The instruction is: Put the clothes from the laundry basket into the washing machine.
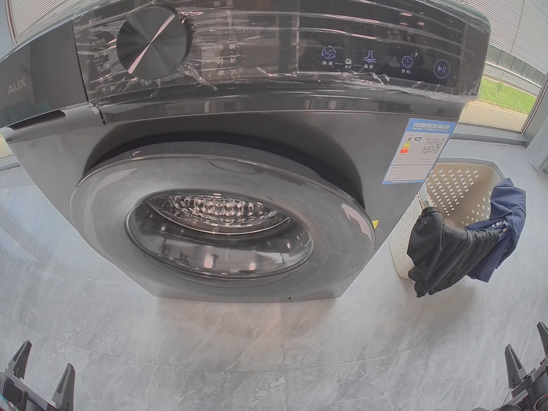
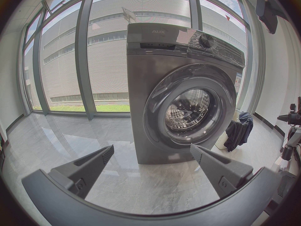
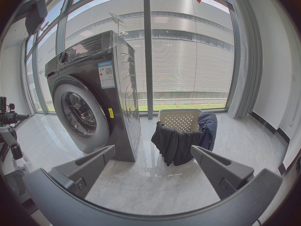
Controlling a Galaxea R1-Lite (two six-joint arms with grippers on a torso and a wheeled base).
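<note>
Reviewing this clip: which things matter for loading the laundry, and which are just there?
Job:
grey front-loading washing machine
beige perforated plastic laundry basket
black garment
navy blue garment

Incidental:
blue-and-white label sticker
clear plastic film
grey curtain
</note>
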